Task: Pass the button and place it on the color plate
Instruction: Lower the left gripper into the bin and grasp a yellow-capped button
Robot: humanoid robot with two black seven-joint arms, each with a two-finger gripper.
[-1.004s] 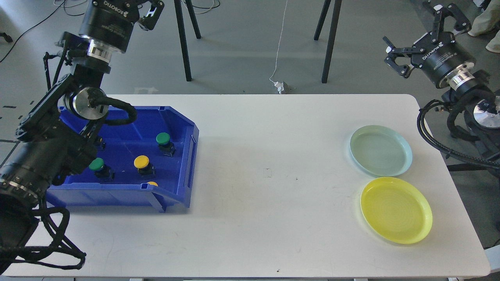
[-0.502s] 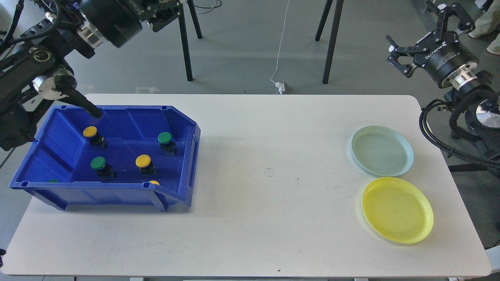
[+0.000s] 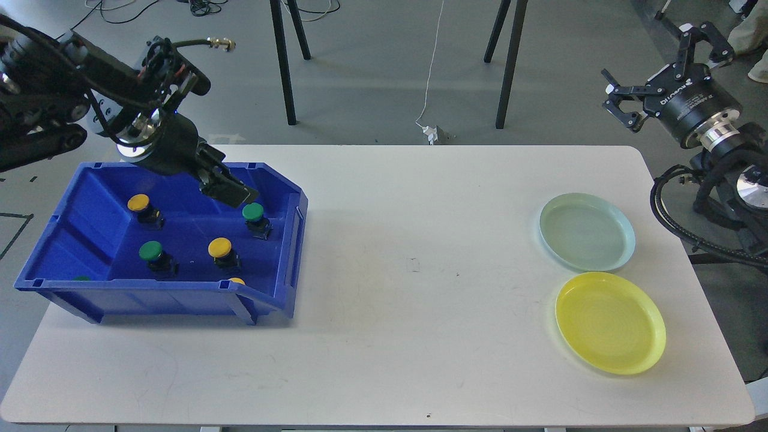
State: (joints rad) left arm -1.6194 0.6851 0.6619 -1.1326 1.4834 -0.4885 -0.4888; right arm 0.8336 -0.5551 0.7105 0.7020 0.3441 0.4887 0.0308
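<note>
White table [image 3: 384, 336] carries a blue plastic bin [image 3: 288, 264] of green and yellow push buttons; the left hand [image 3: 231, 191], grip state unclear, hovers beside a green-capped button [image 3: 252, 212]. Right hand [image 3: 666, 78] hangs released, well apart from the yellow round plate [image 3: 610, 322].

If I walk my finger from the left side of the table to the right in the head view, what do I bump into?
Blue plastic bin holding green and yellow buttons, then bare white tabletop, then the two round plates at about the same spot: pale green plate farther back, yellow plate nearer.
</note>
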